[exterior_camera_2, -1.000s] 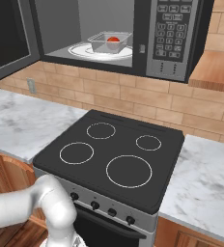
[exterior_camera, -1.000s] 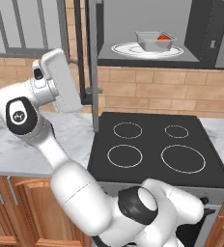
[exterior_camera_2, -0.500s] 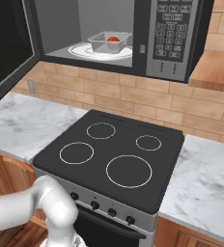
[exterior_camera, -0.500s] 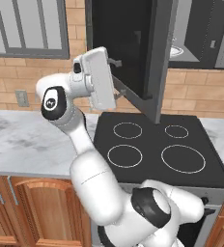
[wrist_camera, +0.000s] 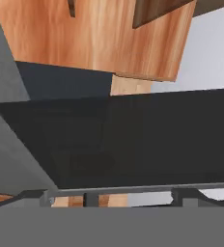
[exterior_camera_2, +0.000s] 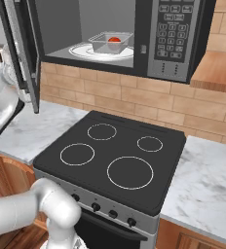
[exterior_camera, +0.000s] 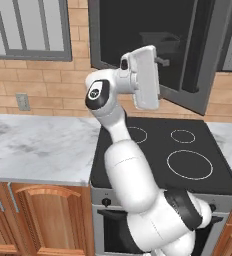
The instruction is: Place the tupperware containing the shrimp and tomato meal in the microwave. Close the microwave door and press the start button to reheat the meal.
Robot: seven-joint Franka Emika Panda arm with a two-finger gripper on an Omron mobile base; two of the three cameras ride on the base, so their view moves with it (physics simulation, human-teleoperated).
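The microwave (exterior_camera_2: pixel 134 39) hangs above the stove with its door partly swung in. Inside, the clear tupperware (exterior_camera_2: pixel 110 43) sits on the white turntable (exterior_camera_2: pixel 83 50), and the red tomato piece (exterior_camera_2: pixel 114 40) shows in it. The shrimp is too small to make out. In the left base view the microwave door (exterior_camera: pixel 188 30) is a wide dark-glass panel, and my white hand (exterior_camera: pixel 144 77) is pressed against its outer face. In the right base view the door (exterior_camera_2: pixel 20 48) stands nearly edge-on at the left. My gripper (wrist_camera: pixel 114 197) is open and empty, its tips right at the dark glass (wrist_camera: pixel 133 140).
The button panel (exterior_camera_2: pixel 171 34) is on the microwave's right side. Below is a black cooktop (exterior_camera_2: pixel 110 151) with several ring burners. Marble counters (exterior_camera: pixel 38 145) lie on both sides, and a brick wall (exterior_camera_2: pixel 134 102) stands behind. A window (exterior_camera: pixel 28 27) is at upper left.
The microwave door has swung further toward shut, with my hand following it to the right against its outer face. The tupperware has not moved.
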